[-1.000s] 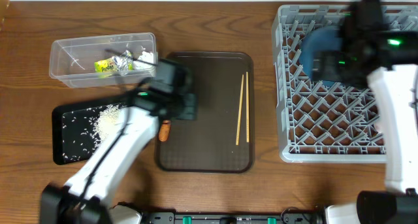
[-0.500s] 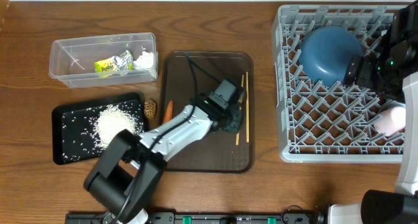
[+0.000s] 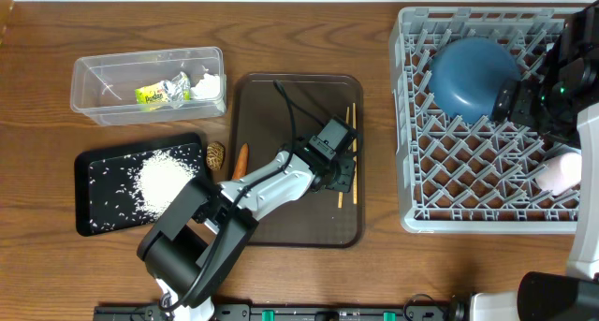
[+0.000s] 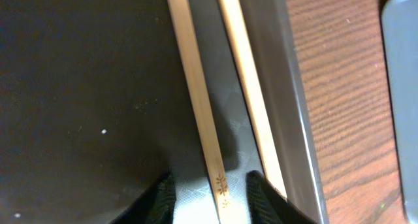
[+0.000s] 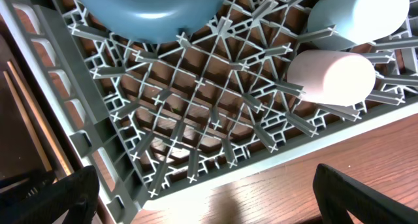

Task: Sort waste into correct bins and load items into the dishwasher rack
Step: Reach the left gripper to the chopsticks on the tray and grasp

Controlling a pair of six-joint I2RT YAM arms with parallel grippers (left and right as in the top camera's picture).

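Observation:
Two wooden chopsticks (image 3: 348, 143) lie along the right side of the brown tray (image 3: 281, 106). My left gripper (image 3: 343, 176) is low over them and open, its fingers (image 4: 212, 191) straddling the left chopstick (image 4: 196, 100). The grey rack (image 3: 468, 185) holds the dark blue bowl (image 3: 473, 76) upside down, the pinkish white cup (image 5: 330, 77) and a light-blue bowl (image 5: 356, 15). My right gripper (image 3: 519, 101) is wide open and empty (image 5: 209, 198) above the rack's edge (image 5: 215, 119). The white bowl is not in view.
The clear tub (image 3: 103, 87) holds the foil wrapper (image 3: 159, 94) and white tissue (image 3: 208, 81). The black tray (image 3: 94, 195) holds rice (image 3: 164, 178). The orange stick (image 3: 240, 160) lies on the brown tray, and the brown nut (image 3: 216, 154) lies between the black tray and the brown tray.
My left gripper swung from the tray's left side to the chopsticks and lowered over them. My right arm drew back from the blue bowl, which now rests in the rack.

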